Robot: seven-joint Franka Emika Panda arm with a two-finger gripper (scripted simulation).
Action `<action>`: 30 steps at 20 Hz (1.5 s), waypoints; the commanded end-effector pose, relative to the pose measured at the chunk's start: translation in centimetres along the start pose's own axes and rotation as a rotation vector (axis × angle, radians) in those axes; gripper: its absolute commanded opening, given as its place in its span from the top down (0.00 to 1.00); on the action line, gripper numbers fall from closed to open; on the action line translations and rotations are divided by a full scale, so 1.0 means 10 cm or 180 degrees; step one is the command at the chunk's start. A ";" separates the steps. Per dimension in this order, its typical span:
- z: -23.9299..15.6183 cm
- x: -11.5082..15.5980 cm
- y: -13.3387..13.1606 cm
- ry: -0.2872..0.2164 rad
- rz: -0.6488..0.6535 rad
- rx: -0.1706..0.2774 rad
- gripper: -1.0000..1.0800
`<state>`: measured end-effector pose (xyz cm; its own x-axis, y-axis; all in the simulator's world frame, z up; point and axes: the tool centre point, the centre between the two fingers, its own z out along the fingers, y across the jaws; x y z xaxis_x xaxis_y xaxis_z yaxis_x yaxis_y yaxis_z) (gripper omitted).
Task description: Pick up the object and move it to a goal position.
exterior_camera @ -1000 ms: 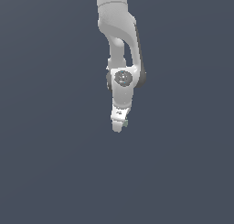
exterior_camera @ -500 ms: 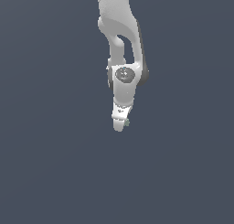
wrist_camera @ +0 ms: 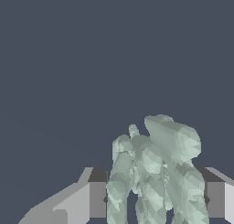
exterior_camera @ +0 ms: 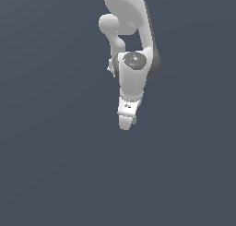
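The object (wrist_camera: 155,173) is a pale grey-green lumpy cluster of small knobs, and in the wrist view it fills the space between my two fingers. My gripper (wrist_camera: 153,200) is shut on it, one dark pad pressing each side. In the exterior view the white arm hangs down from above, and my gripper (exterior_camera: 127,122) points downward at mid-frame. Only a small greenish edge of the object (exterior_camera: 134,121) peeks out beside the fingertips there; the rest is hidden by the hand.
A plain dark grey-blue surface (exterior_camera: 55,165) fills the background in both views. No other thing shows.
The arm and gripper have shifted slightly toward the exterior view's right, carrying the object along. The grasp looks unchanged.
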<state>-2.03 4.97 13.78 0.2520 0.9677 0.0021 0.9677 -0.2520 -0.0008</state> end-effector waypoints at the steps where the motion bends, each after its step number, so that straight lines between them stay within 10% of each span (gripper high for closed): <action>1: -0.24 0.09 0.06 0.0004 -0.0002 0.0001 1.00; 30: -2.40 0.88 0.71 -0.0001 0.0009 0.0001 1.00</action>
<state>6.76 11.40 37.01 0.2544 0.9671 0.0023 0.9671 -0.2544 -0.0007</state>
